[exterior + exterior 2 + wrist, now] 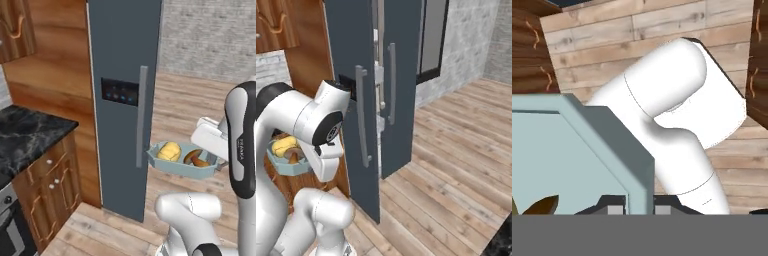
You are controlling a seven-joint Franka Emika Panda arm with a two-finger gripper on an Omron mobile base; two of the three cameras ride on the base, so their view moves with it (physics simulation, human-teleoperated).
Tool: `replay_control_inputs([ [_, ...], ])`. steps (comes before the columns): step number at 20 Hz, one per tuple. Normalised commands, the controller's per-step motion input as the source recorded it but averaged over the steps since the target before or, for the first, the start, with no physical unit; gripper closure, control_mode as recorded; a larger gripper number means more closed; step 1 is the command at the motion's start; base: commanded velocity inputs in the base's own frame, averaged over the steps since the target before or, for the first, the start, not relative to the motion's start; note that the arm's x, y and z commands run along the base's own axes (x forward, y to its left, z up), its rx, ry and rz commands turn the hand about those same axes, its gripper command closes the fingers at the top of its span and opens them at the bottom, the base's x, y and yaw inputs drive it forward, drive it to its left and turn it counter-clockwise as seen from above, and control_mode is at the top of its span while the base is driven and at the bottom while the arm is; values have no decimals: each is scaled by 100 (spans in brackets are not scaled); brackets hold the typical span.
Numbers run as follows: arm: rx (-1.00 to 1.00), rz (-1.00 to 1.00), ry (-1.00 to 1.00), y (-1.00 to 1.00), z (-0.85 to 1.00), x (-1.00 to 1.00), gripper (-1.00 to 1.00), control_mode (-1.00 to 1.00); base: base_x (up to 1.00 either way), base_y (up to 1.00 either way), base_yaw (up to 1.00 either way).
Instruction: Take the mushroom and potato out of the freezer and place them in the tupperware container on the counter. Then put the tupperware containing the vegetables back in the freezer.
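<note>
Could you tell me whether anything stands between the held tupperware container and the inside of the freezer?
Yes. The gripper is shut on the rim of the tupperware container, which holds the potato and mushroom. The freezer door facing the container is partly open; the right base view shows only a narrow gap between doors.

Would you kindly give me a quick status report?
Hand shut on container rim, held aloft. Potato and mushroom inside. Freezer door ahead is partly open.

We see even, soft rendered light, faint shadows, no glare; all views are slightly blurred and low-resolution.
</note>
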Motion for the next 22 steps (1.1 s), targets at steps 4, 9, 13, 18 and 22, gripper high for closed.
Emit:
replay_control_inputs([
  [4, 0, 0, 0, 0, 0, 0, 100, 100, 68, -55, -23],
  [9, 0, 0, 0, 0, 0, 0, 100, 100, 53, -52, -23],
  [13, 0, 0, 0, 0, 0, 0, 100, 100, 42, -54, -21],
  [18, 0, 0, 0, 0, 0, 0, 100, 100, 47, -51, -19],
  [22, 0, 0, 0, 0, 0, 0, 100, 100, 71, -41, -15],
])
